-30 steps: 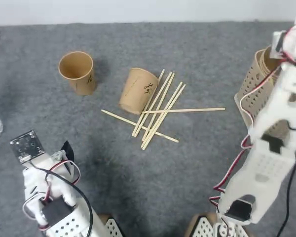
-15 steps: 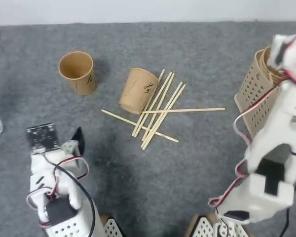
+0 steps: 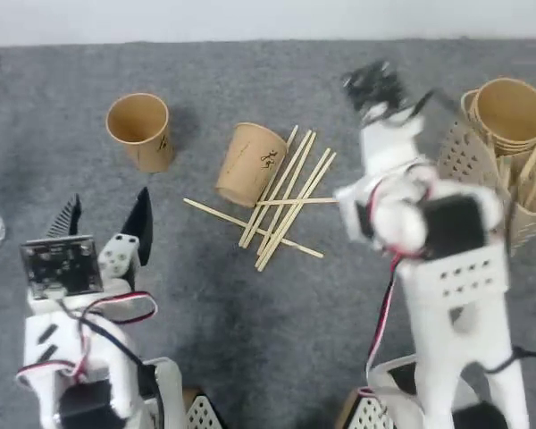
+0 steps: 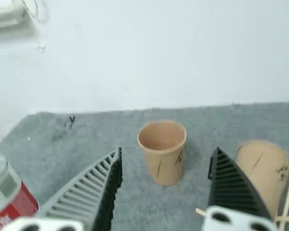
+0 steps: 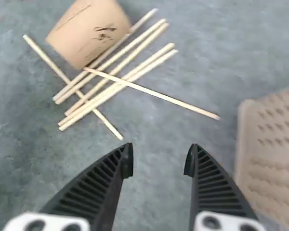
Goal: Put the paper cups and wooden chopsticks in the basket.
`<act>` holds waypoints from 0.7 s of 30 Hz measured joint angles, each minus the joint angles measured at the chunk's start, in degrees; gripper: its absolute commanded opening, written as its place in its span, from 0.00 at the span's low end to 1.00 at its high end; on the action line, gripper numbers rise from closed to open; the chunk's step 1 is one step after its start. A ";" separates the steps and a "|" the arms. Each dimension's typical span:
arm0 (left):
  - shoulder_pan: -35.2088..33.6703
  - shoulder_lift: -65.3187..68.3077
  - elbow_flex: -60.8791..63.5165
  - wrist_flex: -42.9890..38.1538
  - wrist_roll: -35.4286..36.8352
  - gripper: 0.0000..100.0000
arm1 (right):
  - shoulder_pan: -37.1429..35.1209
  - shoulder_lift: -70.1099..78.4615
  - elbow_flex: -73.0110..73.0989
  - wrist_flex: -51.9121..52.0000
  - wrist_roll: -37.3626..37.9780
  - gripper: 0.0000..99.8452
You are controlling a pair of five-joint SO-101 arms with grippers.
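Upright tan paper cup (image 3: 138,130) stands toward the grey tabletop's far-left corner. Second tan paper cup (image 3: 248,164), apparently on its side, touches the thin wooden chopsticks (image 3: 290,201) mid-table. Perforated tan basket (image 3: 469,156) sits at the right edge.

Left gripper (image 3: 107,210) and right gripper (image 5: 159,161): jaws apart, empty.

Judged: cups light and crushable, so pinch the rim gently. Chopsticks stiff and slippery, so grip at mid-length.

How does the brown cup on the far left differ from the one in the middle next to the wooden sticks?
The left cup stands upright with its open mouth showing; the middle cup shows no opening, tipped over or upside down. The left cup stands alone on the carpet; the middle cup lies against the chopsticks. Both are brown paper cups with dark marks, both outside the basket.
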 measured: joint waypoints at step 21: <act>11.78 85.80 -70.77 28.57 -21.10 0.28 | -1.14 -11.16 54.68 -45.98 -1.14 0.10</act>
